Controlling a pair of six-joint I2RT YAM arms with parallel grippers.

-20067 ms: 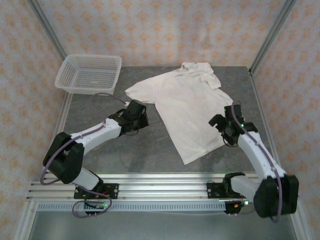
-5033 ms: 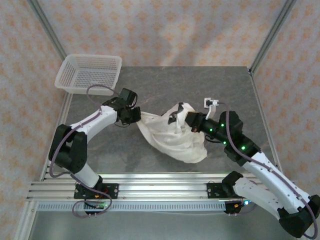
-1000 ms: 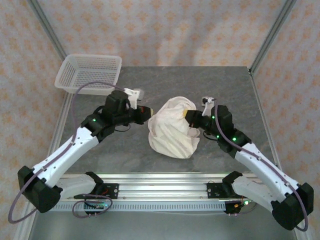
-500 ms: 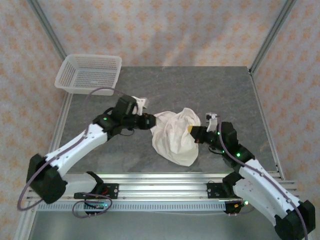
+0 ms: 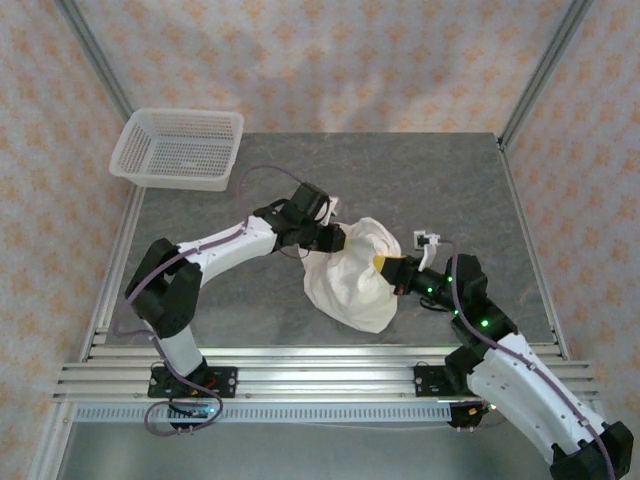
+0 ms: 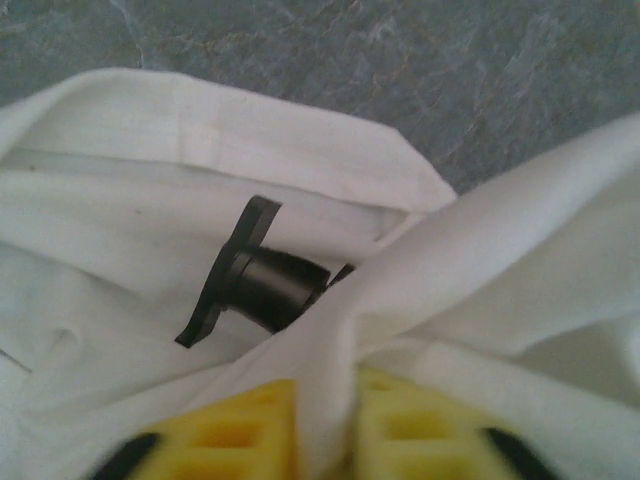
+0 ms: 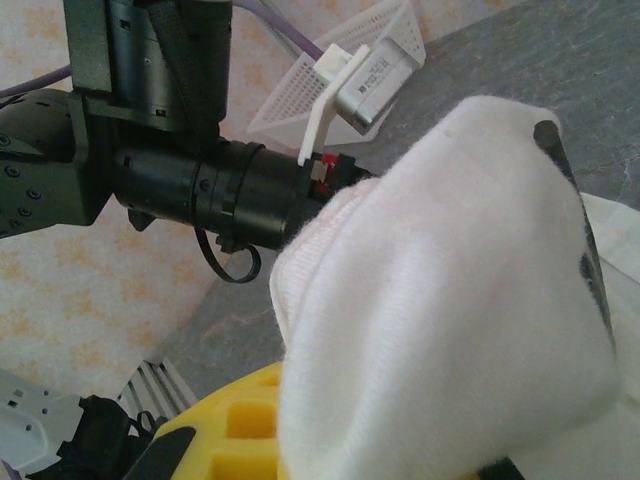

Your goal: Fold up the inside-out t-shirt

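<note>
As the t-shirt [image 5: 350, 285] buries both arms' fingers [image 6: 245, 440], grips seem closed.

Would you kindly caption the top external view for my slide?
Bunched t-shirt pinched between left gripper and right gripper; basket at rear-left.

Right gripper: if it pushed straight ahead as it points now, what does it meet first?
The right gripper grips the t-shirt, so bunched cloth first; just beyond, probably the left gripper.
</note>
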